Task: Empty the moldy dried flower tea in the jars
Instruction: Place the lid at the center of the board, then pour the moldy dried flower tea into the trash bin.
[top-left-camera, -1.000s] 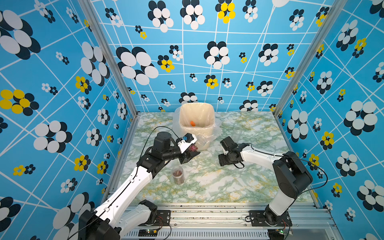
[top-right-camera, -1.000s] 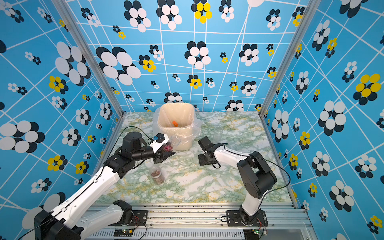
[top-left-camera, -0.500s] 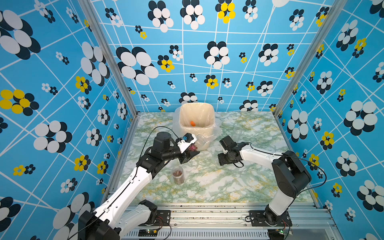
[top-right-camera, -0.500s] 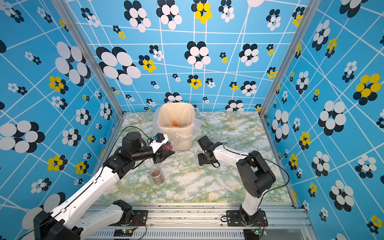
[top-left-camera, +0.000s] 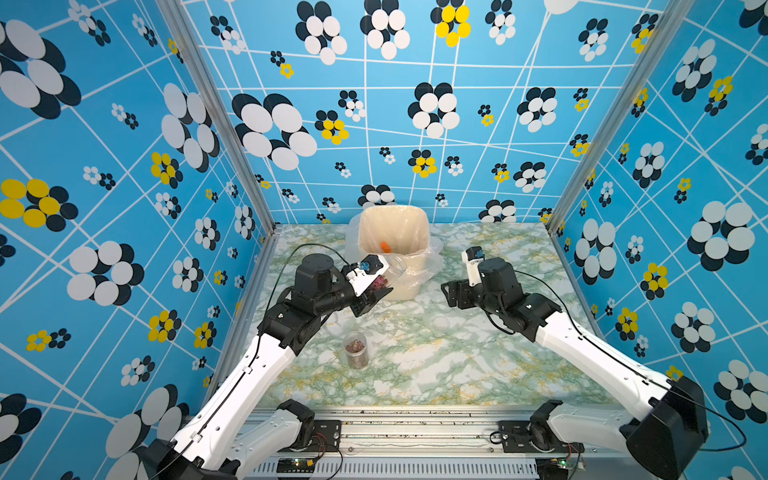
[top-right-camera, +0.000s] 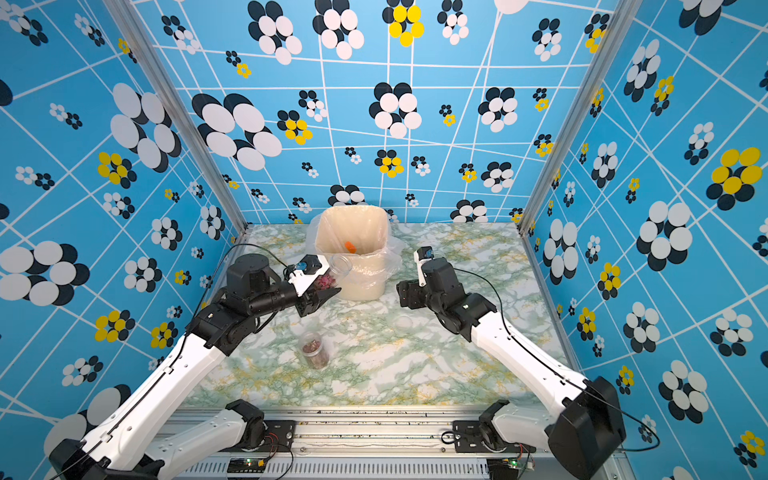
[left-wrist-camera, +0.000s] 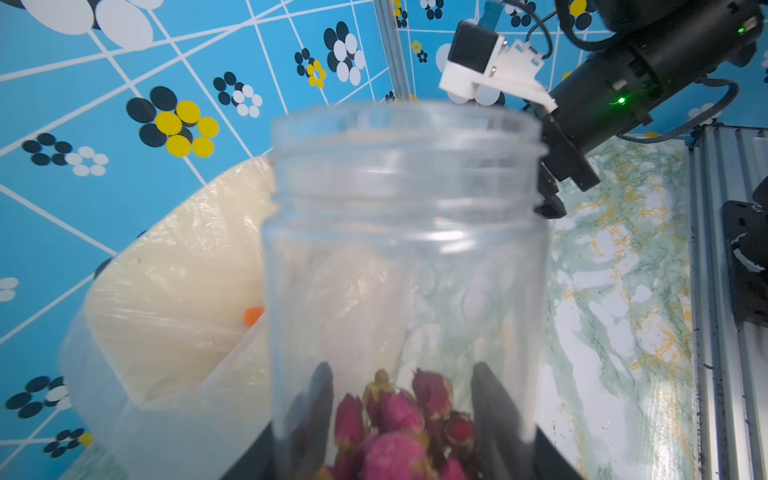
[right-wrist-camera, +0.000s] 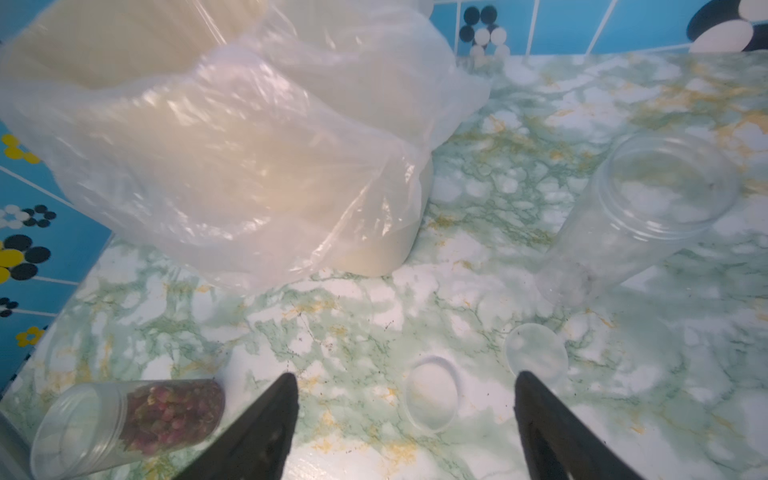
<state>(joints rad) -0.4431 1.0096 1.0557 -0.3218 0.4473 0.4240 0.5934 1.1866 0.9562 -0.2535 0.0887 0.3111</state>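
Since right gripper (right-wrist-camera: 405, 376) jaws opened wider, lid (right-wrist-camera: 430, 395) lies free; left gripper (left-wrist-camera: 401, 370) jaws clamp uncapped jar (left-wrist-camera: 405, 208) at bin (top-left-camera: 392, 210) 7 o'clock: pour.

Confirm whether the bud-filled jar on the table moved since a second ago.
No. The bud-filled jar sits at the same spot on the marble table, with the same gap in front of the lined bin.

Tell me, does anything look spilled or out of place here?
Yes. Tiny dark crumbs are scattered on the table near two loose lids, probably spilled tea. Nothing looks broken.
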